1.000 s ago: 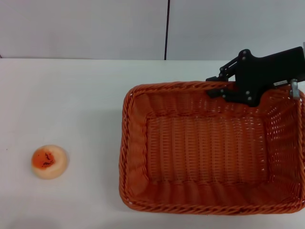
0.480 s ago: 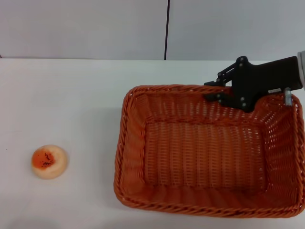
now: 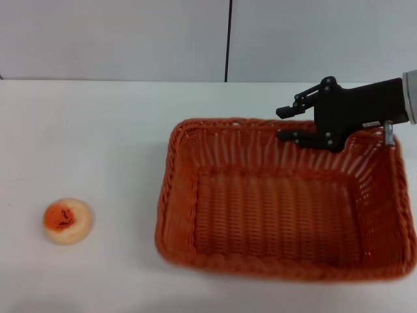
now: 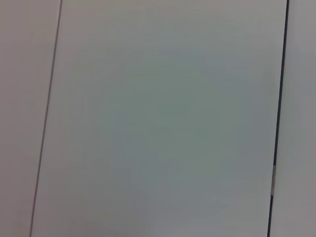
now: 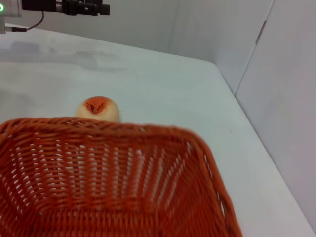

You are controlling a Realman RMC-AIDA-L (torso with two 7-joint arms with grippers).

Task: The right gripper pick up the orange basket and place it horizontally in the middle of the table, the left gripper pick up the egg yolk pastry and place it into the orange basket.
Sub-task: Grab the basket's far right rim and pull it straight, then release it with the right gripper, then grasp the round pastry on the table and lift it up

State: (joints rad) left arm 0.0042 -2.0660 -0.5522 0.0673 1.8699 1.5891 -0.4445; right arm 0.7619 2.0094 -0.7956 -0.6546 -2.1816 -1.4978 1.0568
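The orange basket point(image 3: 280, 202) lies lengthwise across the right half of the white table point(image 3: 104, 143); its weave fills the lower right wrist view point(image 5: 108, 187). My right gripper point(image 3: 281, 124) reaches in from the right at the basket's far rim, nearly closed, with one finger behind the rim and one just inside it. The egg yolk pastry point(image 3: 67, 220) sits alone near the table's front left, and it shows beyond the basket rim in the right wrist view point(image 5: 98, 108). A black claw-like shape, apparently my left gripper point(image 5: 94, 8), hangs past the table's left end.
A grey panelled wall point(image 3: 130, 39) with a dark vertical seam point(image 3: 228, 39) runs behind the table. The left wrist view shows only wall panels point(image 4: 158, 118). Bare tabletop lies between the pastry and the basket.
The basket has sunk toward the table and shifted slightly left, its near edge still moving. The right gripper has crept left along the far rim and its fingers have spread slightly.
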